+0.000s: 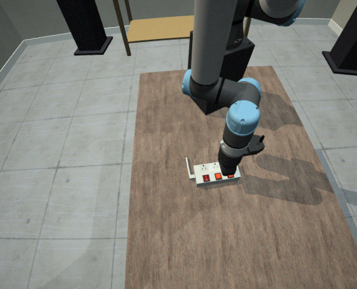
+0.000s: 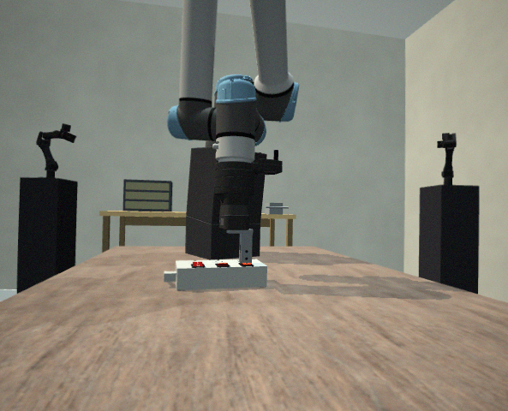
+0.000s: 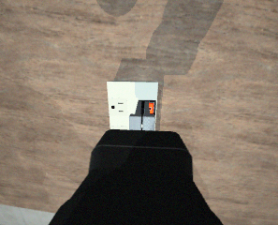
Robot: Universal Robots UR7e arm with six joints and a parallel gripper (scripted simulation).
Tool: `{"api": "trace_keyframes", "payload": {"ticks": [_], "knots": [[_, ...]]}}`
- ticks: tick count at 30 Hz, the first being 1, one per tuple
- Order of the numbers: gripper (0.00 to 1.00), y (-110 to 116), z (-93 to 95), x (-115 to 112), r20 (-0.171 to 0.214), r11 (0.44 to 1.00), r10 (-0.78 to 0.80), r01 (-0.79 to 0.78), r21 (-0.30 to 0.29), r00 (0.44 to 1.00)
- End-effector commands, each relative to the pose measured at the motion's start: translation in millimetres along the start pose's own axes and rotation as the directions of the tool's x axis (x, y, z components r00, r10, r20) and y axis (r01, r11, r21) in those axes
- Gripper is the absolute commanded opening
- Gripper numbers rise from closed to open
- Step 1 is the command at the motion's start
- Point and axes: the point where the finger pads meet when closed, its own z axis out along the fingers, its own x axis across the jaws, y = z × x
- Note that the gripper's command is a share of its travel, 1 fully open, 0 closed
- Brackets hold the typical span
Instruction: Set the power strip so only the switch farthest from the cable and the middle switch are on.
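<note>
The white power strip lies flat and right way up on the wooden table, with its cable stub at its left end. The switch nearest the cable is dark red. The middle switch glows bright orange. The switch farthest from the cable shows orange beside my fingers. My gripper is shut and empty. It points straight down, with its fingertips at that far switch.
The robot's black pedestal stands at the table's far end. A wooden side table stands behind it. Black pillars with small black robot arms on top flank the table. The table's edges lie left and right of the strip.
</note>
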Motion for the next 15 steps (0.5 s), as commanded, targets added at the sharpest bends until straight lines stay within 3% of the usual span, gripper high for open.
{"api": "trace_keyframes", "payload": {"ticks": [1,9,15], "knots": [[0.00,0.1,1.5,-0.9,0.004,1.000,0.001,-0.001,0.000,1.000],[0.00,0.2,-1.2,-0.9,0.004,1.000,0.001,-0.001,0.000,1.000],[0.00,0.2,-15.7,-0.8,0.004,1.000,0.001,-0.001,0.000,1.000]]}}
